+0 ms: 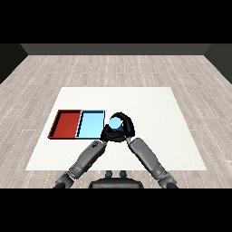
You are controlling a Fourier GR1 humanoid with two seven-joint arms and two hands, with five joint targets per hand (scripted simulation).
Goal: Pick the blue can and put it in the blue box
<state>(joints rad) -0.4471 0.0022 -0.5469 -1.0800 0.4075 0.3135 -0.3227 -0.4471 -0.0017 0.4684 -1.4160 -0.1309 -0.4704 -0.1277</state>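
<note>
Blue can (115, 122), right hand (125, 128) curled around it

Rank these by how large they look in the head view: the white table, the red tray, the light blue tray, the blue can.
1. white table
2. red tray and light blue tray: they look alike, so no ranking between them.
3. blue can, partly hidden inside the right hand.
</note>
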